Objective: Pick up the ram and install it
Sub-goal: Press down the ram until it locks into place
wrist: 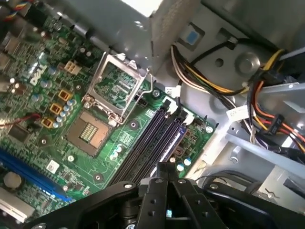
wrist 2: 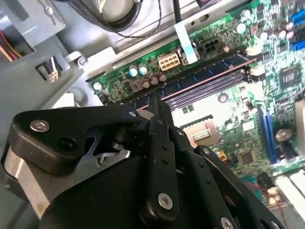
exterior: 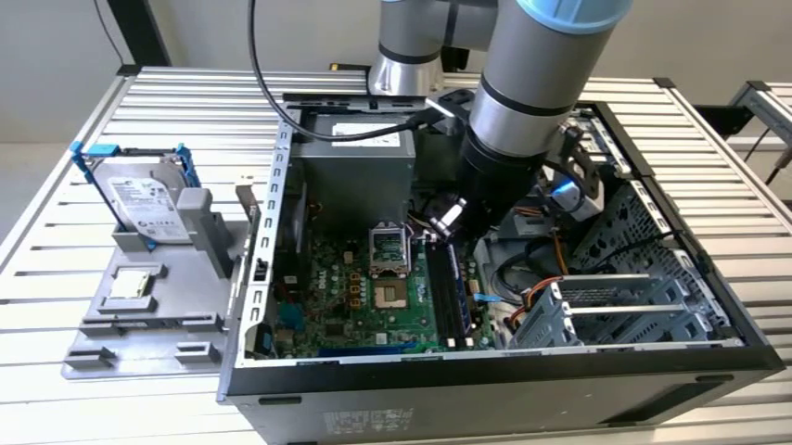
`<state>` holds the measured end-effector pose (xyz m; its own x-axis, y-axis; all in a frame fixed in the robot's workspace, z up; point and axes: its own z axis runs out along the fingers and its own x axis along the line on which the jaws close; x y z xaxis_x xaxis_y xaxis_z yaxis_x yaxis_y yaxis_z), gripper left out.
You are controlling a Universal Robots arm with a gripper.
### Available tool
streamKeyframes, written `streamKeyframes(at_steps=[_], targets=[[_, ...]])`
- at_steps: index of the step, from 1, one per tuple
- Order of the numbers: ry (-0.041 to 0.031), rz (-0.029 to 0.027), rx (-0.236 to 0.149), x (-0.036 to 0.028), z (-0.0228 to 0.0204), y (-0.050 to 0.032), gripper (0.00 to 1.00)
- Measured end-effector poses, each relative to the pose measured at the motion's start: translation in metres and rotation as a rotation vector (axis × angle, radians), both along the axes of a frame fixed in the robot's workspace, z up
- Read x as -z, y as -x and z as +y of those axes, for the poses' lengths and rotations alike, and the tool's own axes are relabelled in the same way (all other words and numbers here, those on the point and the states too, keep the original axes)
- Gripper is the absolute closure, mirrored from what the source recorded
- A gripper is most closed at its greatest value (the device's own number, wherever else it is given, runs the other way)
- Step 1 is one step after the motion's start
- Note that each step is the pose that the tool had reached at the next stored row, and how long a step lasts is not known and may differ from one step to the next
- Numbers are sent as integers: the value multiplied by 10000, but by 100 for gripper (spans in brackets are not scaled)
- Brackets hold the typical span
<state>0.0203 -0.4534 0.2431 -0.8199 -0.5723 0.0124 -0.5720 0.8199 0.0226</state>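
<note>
Ram (wrist: 167, 149): blue stick seated in black slots (wrist: 143, 145) just beyond gripper (wrist: 167, 179) tips. Fingers pressed together, nothing clamped. Best pushed straight down w/ even pressure, end clips watched.

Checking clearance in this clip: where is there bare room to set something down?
Bare slatted table borders the grey fixture on the exterior view's left, and lies behind the case. Inside the case is crowded: motherboard, cables, arm.

matt black plastic fingers (wrist: 164, 183), glossy green motherboard (wrist: 102, 157), dull grey sheet-metal pc case (exterior: 644, 306).
</note>
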Motion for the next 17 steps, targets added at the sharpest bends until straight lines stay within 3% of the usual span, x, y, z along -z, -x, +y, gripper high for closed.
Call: streamKeyframes(at_steps=[17], targets=[[0, -2, -3111, 0, 0, 1, 100]])
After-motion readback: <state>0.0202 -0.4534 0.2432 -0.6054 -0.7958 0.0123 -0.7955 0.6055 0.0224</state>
